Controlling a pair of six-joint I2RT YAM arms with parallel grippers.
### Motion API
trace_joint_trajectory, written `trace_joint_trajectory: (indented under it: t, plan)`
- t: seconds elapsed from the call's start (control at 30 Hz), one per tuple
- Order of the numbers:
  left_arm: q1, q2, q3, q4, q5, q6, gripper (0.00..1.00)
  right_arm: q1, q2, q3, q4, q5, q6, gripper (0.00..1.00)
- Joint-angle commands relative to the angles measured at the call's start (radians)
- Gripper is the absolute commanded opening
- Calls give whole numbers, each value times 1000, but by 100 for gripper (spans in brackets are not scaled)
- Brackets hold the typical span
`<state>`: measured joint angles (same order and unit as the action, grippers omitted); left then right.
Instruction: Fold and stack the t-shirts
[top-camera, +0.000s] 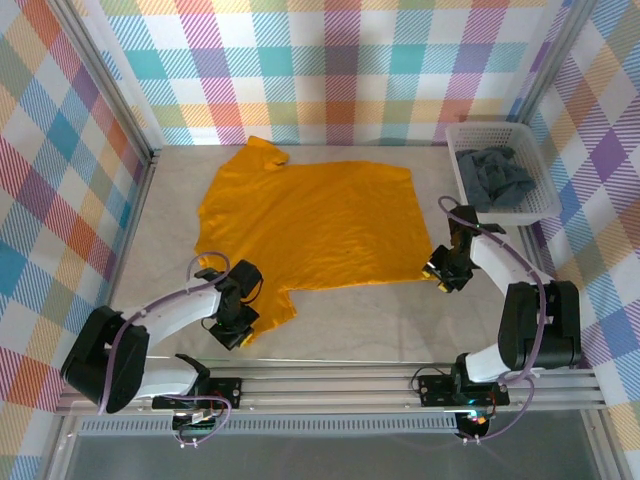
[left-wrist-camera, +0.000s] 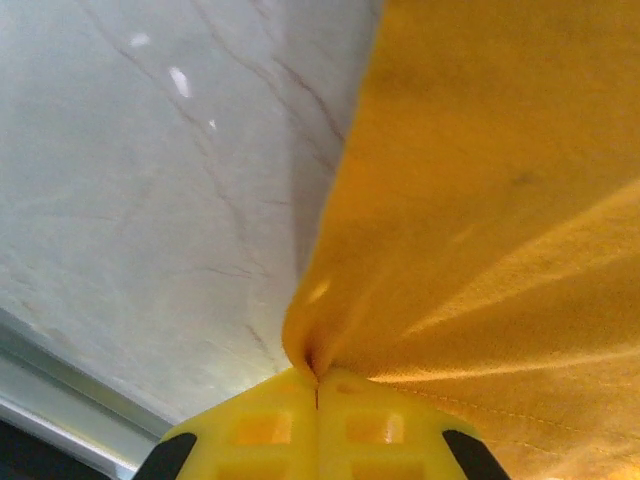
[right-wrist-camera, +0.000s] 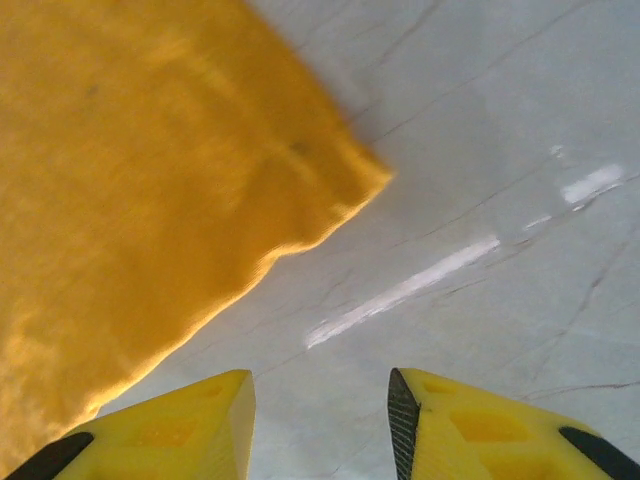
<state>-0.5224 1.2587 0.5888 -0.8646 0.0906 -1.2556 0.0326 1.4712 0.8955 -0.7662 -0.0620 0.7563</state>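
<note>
Near left on the desk (top-camera: 370, 320), the left pincer (left-wrist-camera: 318, 385) is clamped tight on the hem of the mustard t-shirt (top-camera: 320, 225), spread mid-desk; the right pincer (right-wrist-camera: 320, 420) hangs part-open, empty, beside its right corner. I'd grab that first, then lift evenly.

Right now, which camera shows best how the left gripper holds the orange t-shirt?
The left wrist view: the left gripper is shut on a fold of the orange t-shirt. The top view shows the whole shirt, but the pinch is hidden under the wrist. The right wrist view shows another corner, lying free.
</note>
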Motion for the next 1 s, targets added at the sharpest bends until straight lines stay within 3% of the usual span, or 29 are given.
trace_joint_trajectory:
  t: [0.0, 0.23, 0.77, 0.97]
  plan:
    - [-8, -72, -40, -93, -56, 8, 0, -33, 48, -4, 59, 5, 45, 38]
    - [-8, -120, -74, -90, -43, -12, 0, -55, 150, 24, 119, -74, 38, 31]
    - [-8, -103, -37, -85, -46, -8, 0, -55, 78, -66, 105, -82, 60, 36]
    - [-8, -83, -10, -99, -55, 20, 0, -56, 150, -38, 129, -72, 54, 19]
